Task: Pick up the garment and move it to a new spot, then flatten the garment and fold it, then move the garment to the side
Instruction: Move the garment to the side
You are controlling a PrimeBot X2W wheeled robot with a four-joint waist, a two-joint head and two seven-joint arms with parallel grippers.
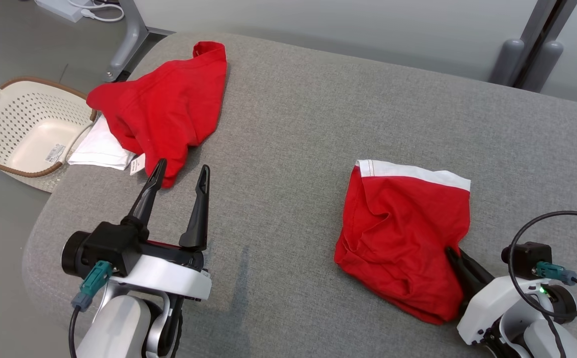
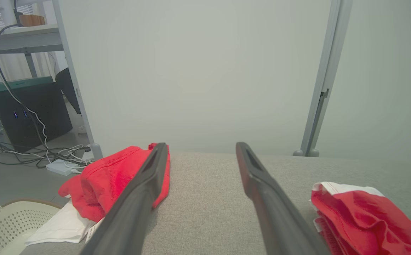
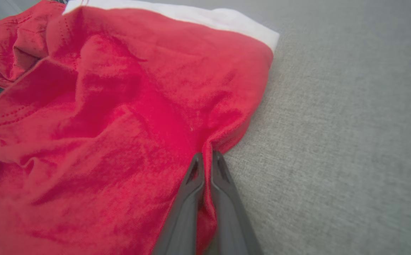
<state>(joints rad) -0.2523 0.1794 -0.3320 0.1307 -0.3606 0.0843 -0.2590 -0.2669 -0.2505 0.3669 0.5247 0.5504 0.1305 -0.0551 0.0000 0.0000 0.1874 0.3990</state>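
Note:
A folded red garment (image 1: pixel 402 238) (image 3: pixel 120 106) with a white band along its far edge lies on the right half of the grey padded table (image 1: pixel 293 124). My right gripper (image 1: pixel 451 252) (image 3: pixel 207 154) is shut on its near right edge, with red cloth pinched between the fingers. A second red garment (image 1: pixel 169 104) (image 2: pixel 113 177) lies crumpled at the table's far left edge, showing a white sleeve and a small label. My left gripper (image 1: pixel 183 166) (image 2: pixel 201 145) hovers open just in front of that heap, holding nothing. The folded garment (image 2: pixel 364 212) also shows at the lower right of the left wrist view.
A cream perforated basket (image 1: pixel 25 124) (image 2: pixel 7 226) stands on the floor off the table's left edge. Grey frame posts (image 1: pixel 129 40) rise behind the table, and cables and a power strip (image 2: pixel 60 166) lie on the floor. Bare grey padding stretches between the two garments.

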